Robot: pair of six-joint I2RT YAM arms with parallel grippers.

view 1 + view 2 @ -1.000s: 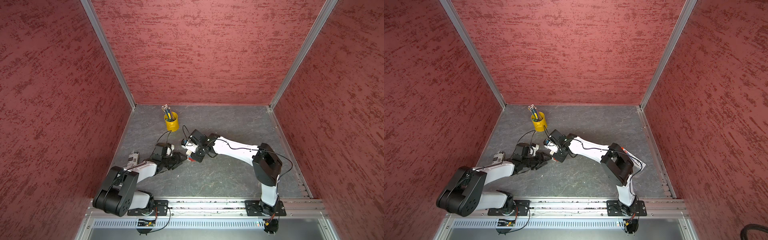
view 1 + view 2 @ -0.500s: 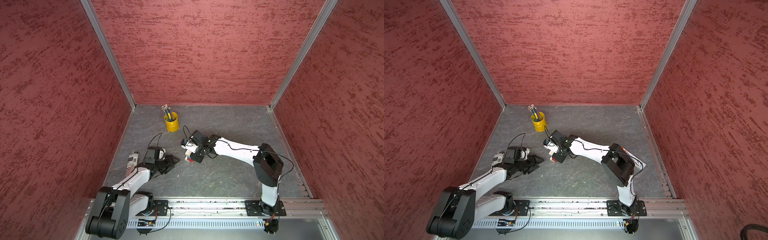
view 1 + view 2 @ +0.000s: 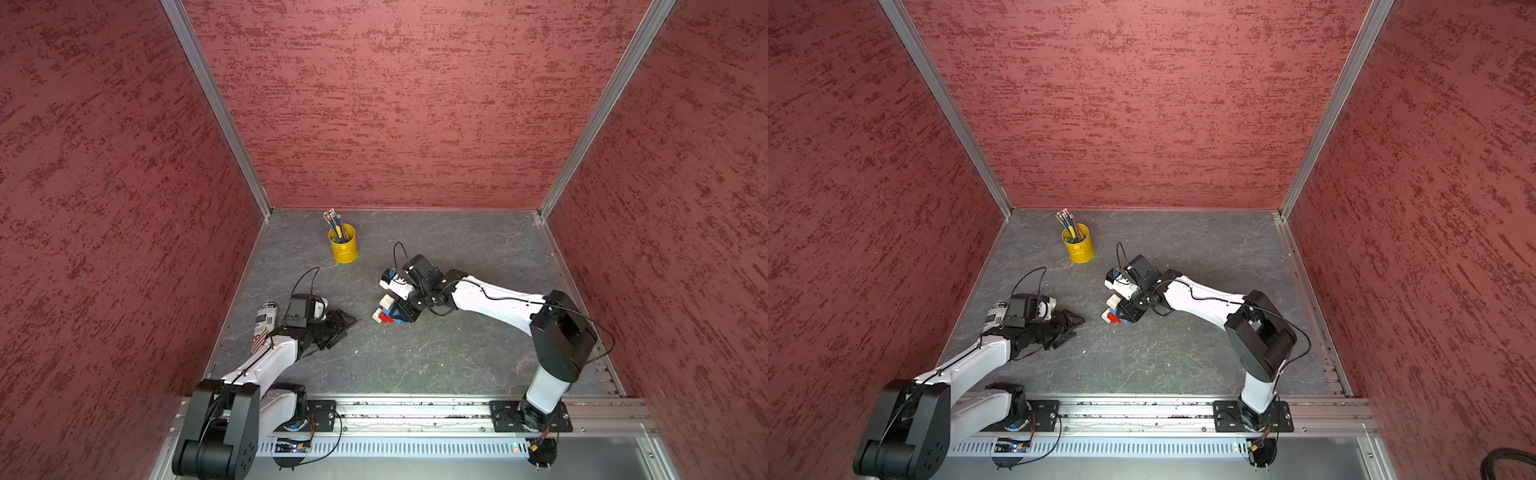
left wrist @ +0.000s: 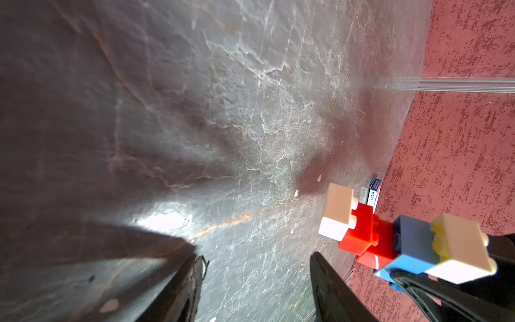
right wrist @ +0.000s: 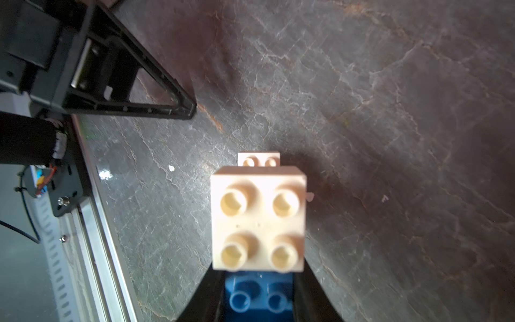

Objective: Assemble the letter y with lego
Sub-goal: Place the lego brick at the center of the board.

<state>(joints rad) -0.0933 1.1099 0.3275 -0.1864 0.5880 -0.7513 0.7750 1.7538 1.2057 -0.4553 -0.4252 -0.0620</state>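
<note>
Right arm: base on the near rail, right side. The upper link stands up and the white forearm runs left and far, low over the table [image 3: 415, 365]. The wrist is bent down toward the slab.

Right gripper [image 3: 401, 313]: jaws closed on the letter y [image 3: 386, 311], which sits near mid-table, a little left of centre. In the right wrist view the two black fingers pinch the blue bar [image 5: 257, 295] from either side. A white brick [image 5: 257, 217] stands studs-up on that bar, just ahead of the fingertips.

In the left wrist view the letter [image 4: 390, 239] juts sideways out of the grip: blue bar, then red stem [image 4: 362, 231], then white foot [image 4: 337, 212] at the free end. Cannot tell whether the foot touches the table.

Left arm: base on the near rail, left side, with the elbow folded and the forearm angled far and right. Left gripper [image 3: 347, 322] is low over the table, pointing right toward the letter, near it but apart. Its jaws are partly spread, with nothing between them but bare slab [image 4: 255, 259].

Yellow pencil cup [image 3: 344, 249]: upright, farther back, left of the right gripper. A labelled can [image 3: 264, 324] lies by the left wall beside the left wrist.
</note>
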